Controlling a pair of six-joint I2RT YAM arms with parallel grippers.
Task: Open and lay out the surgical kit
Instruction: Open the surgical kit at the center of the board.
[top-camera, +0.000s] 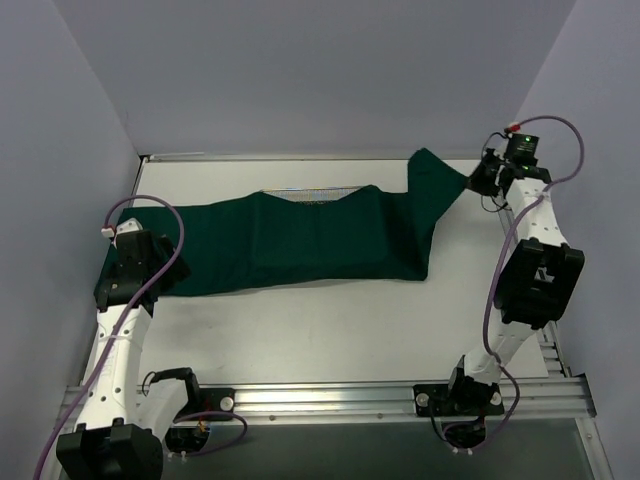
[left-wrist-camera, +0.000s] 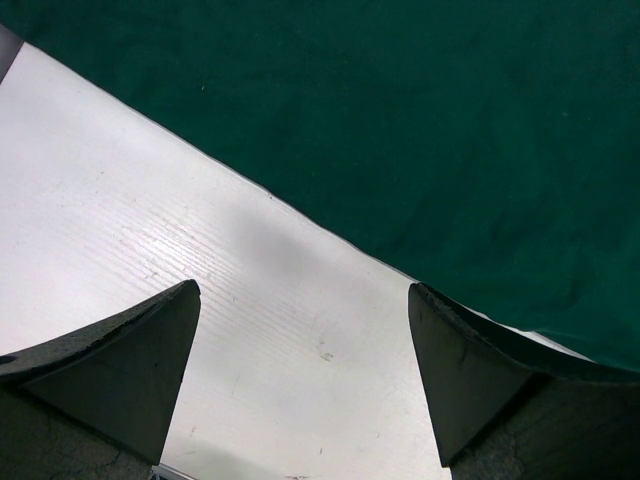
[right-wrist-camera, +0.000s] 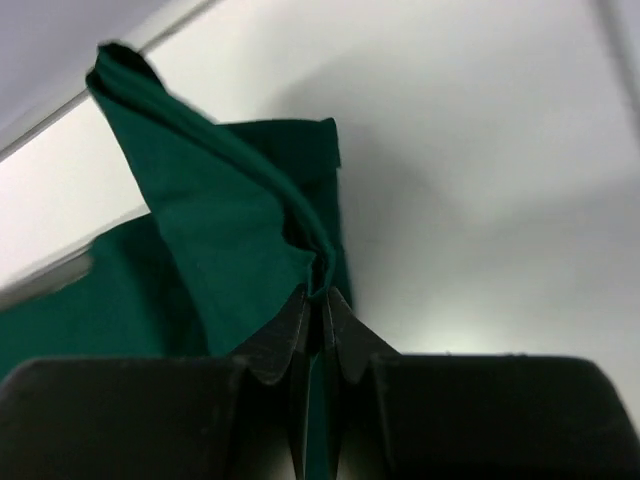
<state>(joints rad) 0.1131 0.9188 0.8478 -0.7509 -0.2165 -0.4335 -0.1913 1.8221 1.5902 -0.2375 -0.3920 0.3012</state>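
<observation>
1. Overhead view: the green cloth (top-camera: 320, 240) lies across the far half of the worktop (top-camera: 330, 330). It humps in the middle, where a sliver of the wire tray (top-camera: 310, 192) shows at its far edge.
   - Your right end effector (top-camera: 476, 180) is at the far right and holds the cloth's right corner up off the surface. Your left end effector (top-camera: 140, 268) sits at the cloth's left end.
   - If you pull the raised flap further right while it drapes the tray, friction may drag the whole kit, or tilt the tray. What lies under the cloth is hidden, so you would not see it shifting.

2. Left wrist view: this end effector (left-wrist-camera: 300, 370) stands wide open and holds nothing.
   - Bare worktop (left-wrist-camera: 150, 220) lies between its fingers (left-wrist-camera: 130, 370). The cloth's (left-wrist-camera: 420, 130) hem runs diagonally ahead and passes the right-hand finger.
   - If you close from here, you will probably catch air or only the very edge. If you come down too far, the fingertips could scrape the surface.

3. Right wrist view: this end effector (right-wrist-camera: 320, 300) is clamped shut on a narrow fold of the cloth (right-wrist-camera: 230, 230), which rises in a peak beyond the tips.
   - The bite looks shallow. A sharp tug, or tension from the far end, could slip the fabric free.
   - If it slips, the flap would drop back over the kit.
</observation>
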